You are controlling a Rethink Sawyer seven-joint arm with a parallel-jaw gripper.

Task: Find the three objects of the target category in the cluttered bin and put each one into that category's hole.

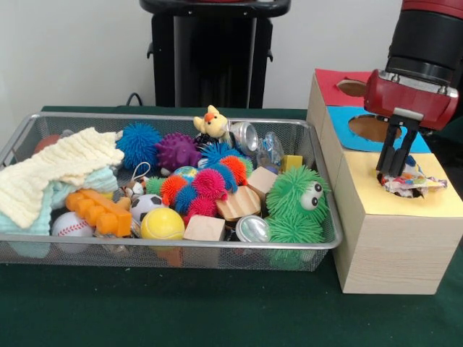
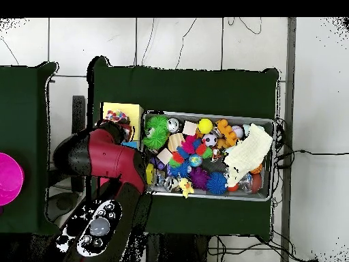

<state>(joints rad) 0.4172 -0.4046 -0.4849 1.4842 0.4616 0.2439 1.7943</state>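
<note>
green table [image 1: 181, 311]: one bin [image 1: 22, 137], one claw [image 1: 394, 168] gripping one wrapper [image 1: 409, 184].

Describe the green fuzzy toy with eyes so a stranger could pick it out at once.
Start at the wire mesh bin on the green cloth and go to its end nearest the wooden box. There sits the green fuzzy toy, against the bin's corner. It alone is shaggy green with two googly eyes; the spiky balls nearby have none.

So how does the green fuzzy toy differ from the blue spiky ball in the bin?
The green fuzzy toy has googly eyes; the blue spiky ball has none. The green fuzzy toy looks larger. It sits at the bin's end nearest the wooden box; the blue spiky ball lies beside the cream cloth. Both are soft and spiky.
</note>
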